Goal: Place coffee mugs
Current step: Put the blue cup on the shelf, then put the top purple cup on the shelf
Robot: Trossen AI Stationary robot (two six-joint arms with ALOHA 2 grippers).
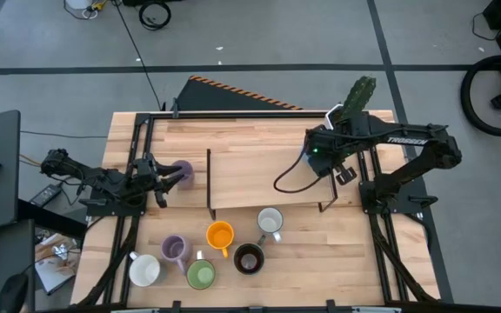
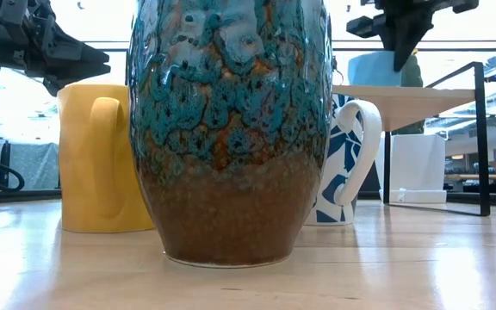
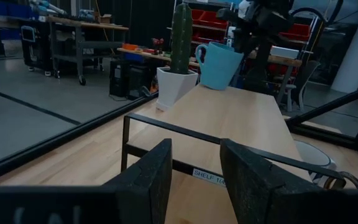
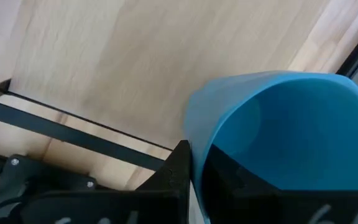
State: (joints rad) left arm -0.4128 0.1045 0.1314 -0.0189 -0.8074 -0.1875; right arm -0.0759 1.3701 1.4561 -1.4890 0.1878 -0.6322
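Right wrist view: blue mug (image 4: 278, 137) in right gripper (image 4: 194, 165)

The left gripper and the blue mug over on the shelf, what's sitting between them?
Only bare shelf top lies between the left gripper and the blue mug, seen in the left wrist view; the cactus pot stands aside.

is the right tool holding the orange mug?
No. The right tool grips the rim of the blue mug; the orange mug stands on the table among the others.
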